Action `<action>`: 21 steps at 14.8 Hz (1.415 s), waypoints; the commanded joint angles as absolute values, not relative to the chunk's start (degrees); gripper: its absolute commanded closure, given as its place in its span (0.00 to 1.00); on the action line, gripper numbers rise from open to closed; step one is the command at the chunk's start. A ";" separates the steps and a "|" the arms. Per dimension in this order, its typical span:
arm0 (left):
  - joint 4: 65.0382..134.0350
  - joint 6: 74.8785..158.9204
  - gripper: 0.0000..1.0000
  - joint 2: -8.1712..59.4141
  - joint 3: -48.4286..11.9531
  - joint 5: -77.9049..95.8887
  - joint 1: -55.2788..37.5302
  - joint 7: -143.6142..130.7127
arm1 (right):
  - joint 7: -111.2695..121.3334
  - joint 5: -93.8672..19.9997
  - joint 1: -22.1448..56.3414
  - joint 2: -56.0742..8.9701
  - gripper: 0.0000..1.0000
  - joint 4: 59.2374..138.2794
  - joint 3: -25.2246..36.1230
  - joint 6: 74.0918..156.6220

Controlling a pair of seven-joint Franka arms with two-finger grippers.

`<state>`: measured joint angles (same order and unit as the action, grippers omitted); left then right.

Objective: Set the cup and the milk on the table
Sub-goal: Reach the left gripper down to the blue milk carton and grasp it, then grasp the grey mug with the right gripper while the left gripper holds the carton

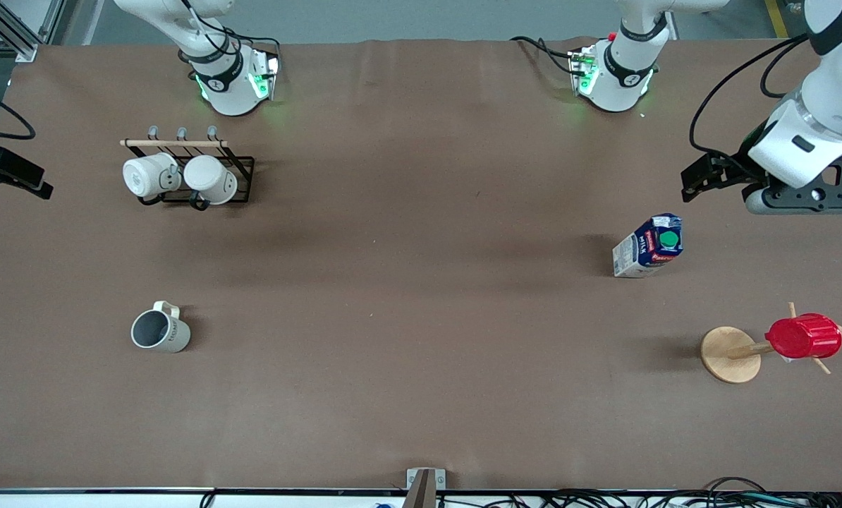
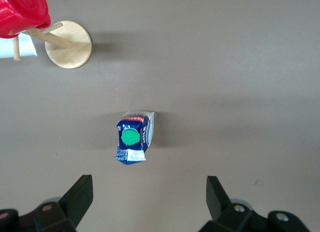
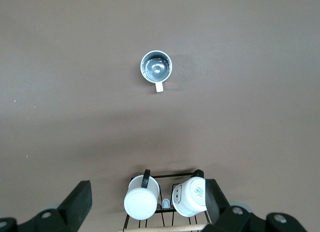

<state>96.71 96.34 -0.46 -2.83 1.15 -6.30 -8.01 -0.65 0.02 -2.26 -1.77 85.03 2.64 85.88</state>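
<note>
You've got the cup (image 1: 161, 331) and milk (image 1: 649, 245) upright on the table (image 1: 421, 317), well apart. Left gripper (image 2: 150, 197) above milk and right gripper (image 3: 148, 199) above mug rack (image 1: 188, 169) both spread, empty.

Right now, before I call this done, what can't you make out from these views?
- Right end effector: cut off by the front view's edge; only its open fingertips show in the right wrist view.
- Cup: its lettering is too small to read.
</note>
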 commanded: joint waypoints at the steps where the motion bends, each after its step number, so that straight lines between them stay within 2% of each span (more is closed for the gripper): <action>1: 96.76 99.04 0.01 2.36 -2.72 0.09 -5.80 -7.47 | -0.79 0.61 -2.81 -0.09 0.00 86.66 1.93 86.31; 3: 98.69 101.32 0.01 3.51 -2.81 0.00 -3.62 -7.38 | 1.13 1.23 -2.99 -2.44 0.00 85.44 2.20 87.88; 6: 103.34 105.89 0.03 4.92 -2.73 -0.09 -2.90 -7.29 | 10.16 0.70 -2.90 -9.03 0.00 85.69 6.40 96.21; 9: 108.36 110.12 0.03 4.75 -2.72 -0.09 -1.76 -7.29 | 12.30 0.18 -3.08 -15.71 0.00 86.04 6.77 101.32; 18: 118.99 119.26 0.04 4.57 -2.81 -0.70 1.14 -3.25 | 13.01 0.26 -1.32 -28.64 0.00 93.95 6.24 123.11; 21: 119.44 119.71 0.04 4.92 -3.07 -0.70 0.97 -3.43 | 15.72 0.26 -1.40 -32.07 0.00 97.90 6.24 133.73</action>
<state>118.05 118.71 6.19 -2.74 0.48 1.18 -3.50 13.35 0.18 -1.11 -31.18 94.80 6.40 128.14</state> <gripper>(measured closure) 0.040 0.000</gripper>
